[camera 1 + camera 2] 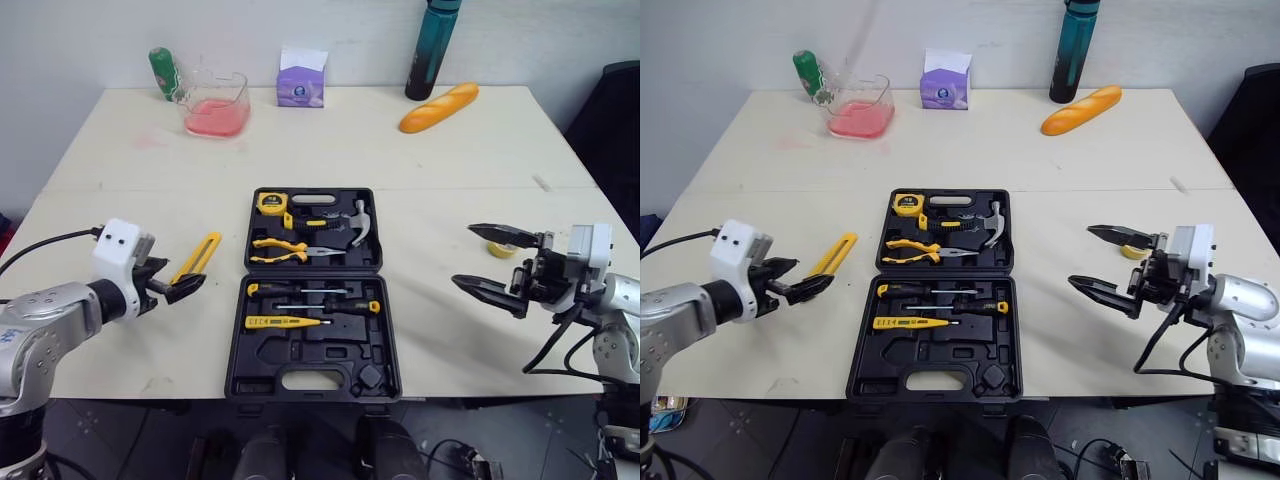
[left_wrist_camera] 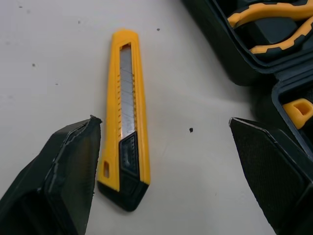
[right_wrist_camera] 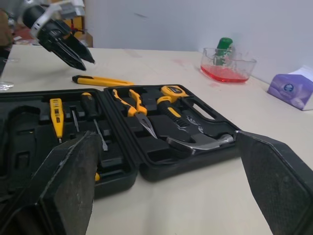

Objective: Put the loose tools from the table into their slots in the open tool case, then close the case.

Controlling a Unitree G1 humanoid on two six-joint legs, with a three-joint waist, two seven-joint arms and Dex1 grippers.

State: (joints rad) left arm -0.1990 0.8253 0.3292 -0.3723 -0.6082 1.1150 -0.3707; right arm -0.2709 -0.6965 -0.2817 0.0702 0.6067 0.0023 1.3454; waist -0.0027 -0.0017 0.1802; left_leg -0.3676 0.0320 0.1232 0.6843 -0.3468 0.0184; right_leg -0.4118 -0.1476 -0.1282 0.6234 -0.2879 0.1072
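Note:
The black tool case [image 1: 238, 330] lies open at the table's middle, holding a tape measure [image 1: 271, 203], a hammer [image 1: 358, 222], pliers [image 1: 280, 250], screwdrivers [image 1: 310, 290] and a yellow tester [image 1: 283, 322]. A yellow utility knife [image 1: 198, 257] lies loose on the table left of the case. My left gripper [image 1: 183, 284] is open just above the knife's near end, and in the left wrist view the knife [image 2: 126, 117] lies between the spread fingers [image 2: 68, 171]. My right gripper [image 1: 462, 254] hangs open right of the case, beside a small yellow tape roll [image 1: 503, 249].
Along the far edge stand a green bottle [image 1: 163, 72], a clear container of pink liquid [image 1: 216, 106], a purple tissue box [image 1: 301, 80], a teal bottle [image 1: 432, 48] and a bread loaf [image 1: 438, 107]. A black chair [image 1: 615, 120] stands at the right.

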